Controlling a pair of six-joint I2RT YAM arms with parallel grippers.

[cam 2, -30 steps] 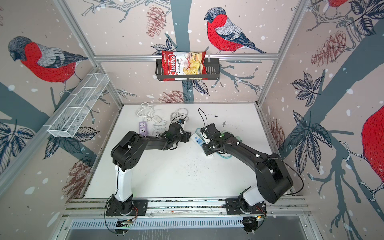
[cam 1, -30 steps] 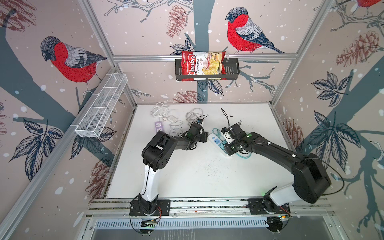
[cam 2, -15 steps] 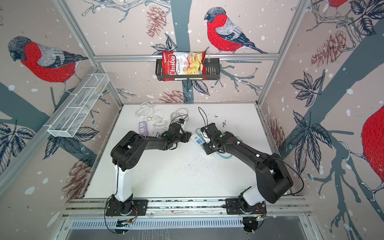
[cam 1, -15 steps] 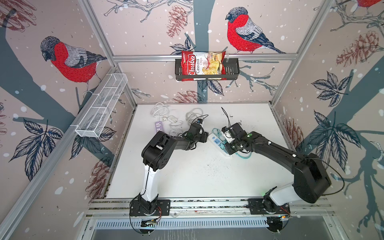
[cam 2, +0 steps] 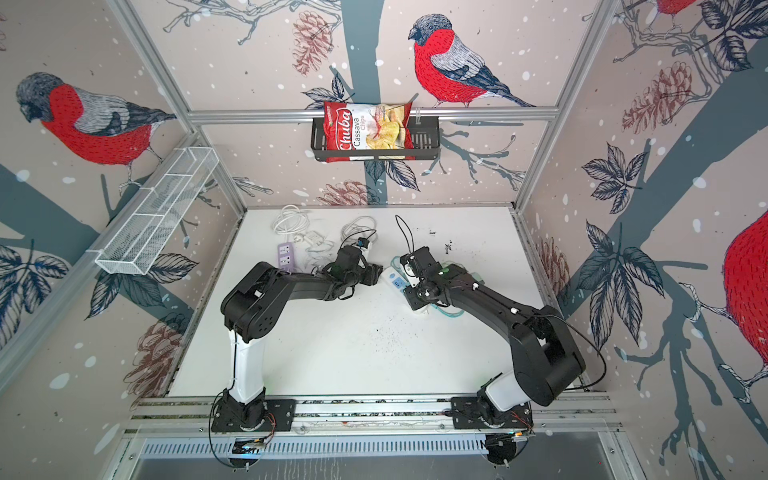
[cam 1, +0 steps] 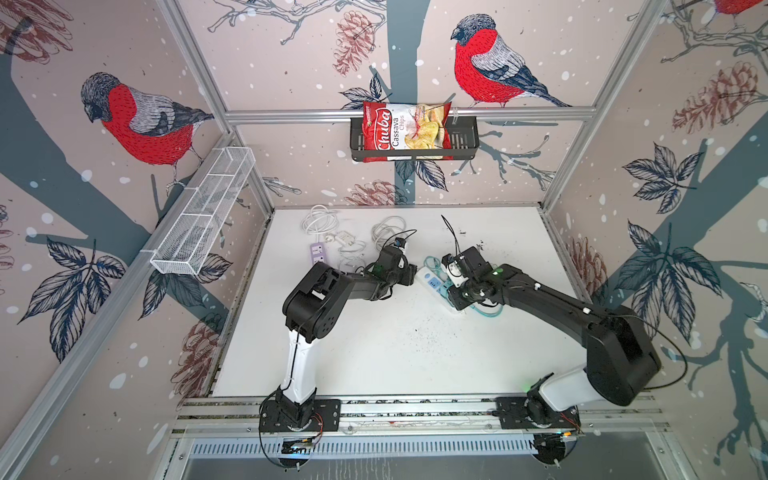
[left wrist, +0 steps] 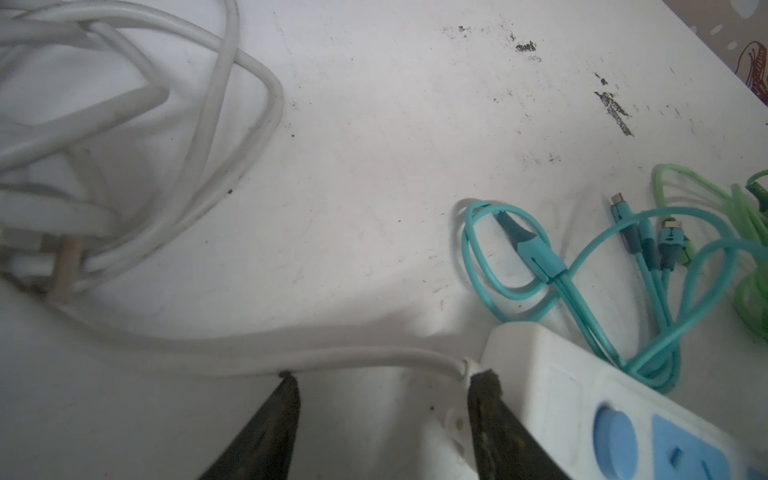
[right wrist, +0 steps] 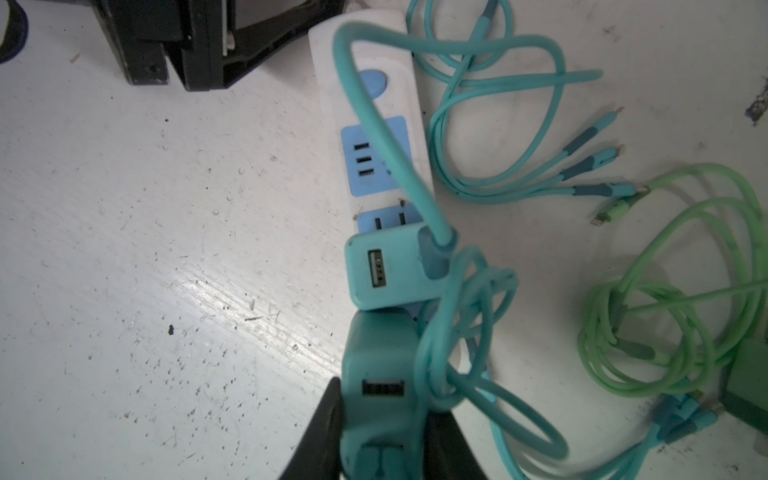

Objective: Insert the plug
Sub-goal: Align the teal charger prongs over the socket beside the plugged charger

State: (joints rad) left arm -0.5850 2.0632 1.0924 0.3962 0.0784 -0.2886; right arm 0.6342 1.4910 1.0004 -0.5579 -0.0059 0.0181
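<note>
The left gripper (left wrist: pixel 385 378) holds its two black fingers apart over the scuffed white table (left wrist: pixel 395 124), one tip against the cord end of a white power strip (left wrist: pixel 582 395) with blue sockets. The strip's white cord (left wrist: pixel 208 349) crosses the gap toward a blurred coil of white cable (left wrist: pixel 124 124). A looped teal multi-head charging cable (left wrist: pixel 540 257) touches the strip, with a green cable (left wrist: pixel 706 187) beside it.

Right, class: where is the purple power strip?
In both top views the purple strip lies back-left on the table, beside the white cable coils.
</note>
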